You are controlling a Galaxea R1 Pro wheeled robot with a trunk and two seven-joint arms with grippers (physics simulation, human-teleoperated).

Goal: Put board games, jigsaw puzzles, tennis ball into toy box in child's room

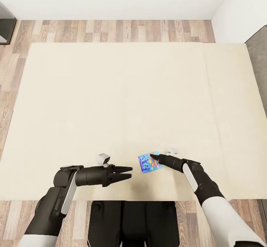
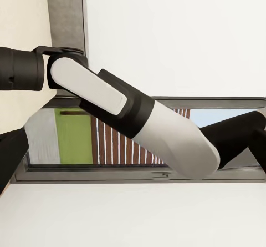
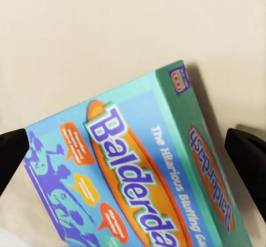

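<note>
Now we are reaching over the bed (image 1: 111, 102): our right gripper (image 1: 152, 159) is hanging open over the blue game (image 1: 147, 164), its fingers straddling the box near the near edge, while our left gripper (image 1: 128, 173) is pointing sideways, wide open and empty.

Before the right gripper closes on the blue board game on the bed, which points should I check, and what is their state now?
1. Blue board game lies flat on the bed: ok.
2. Right gripper is at the game: ok.
3. Its fingers stand apart, one at each side of the box in the right wrist view: ok.
4. Fingers already touching the box: cannot tell.
5. Left gripper is apart from the game: ok.
6. Toy box reachable from here: cannot tell.
</note>
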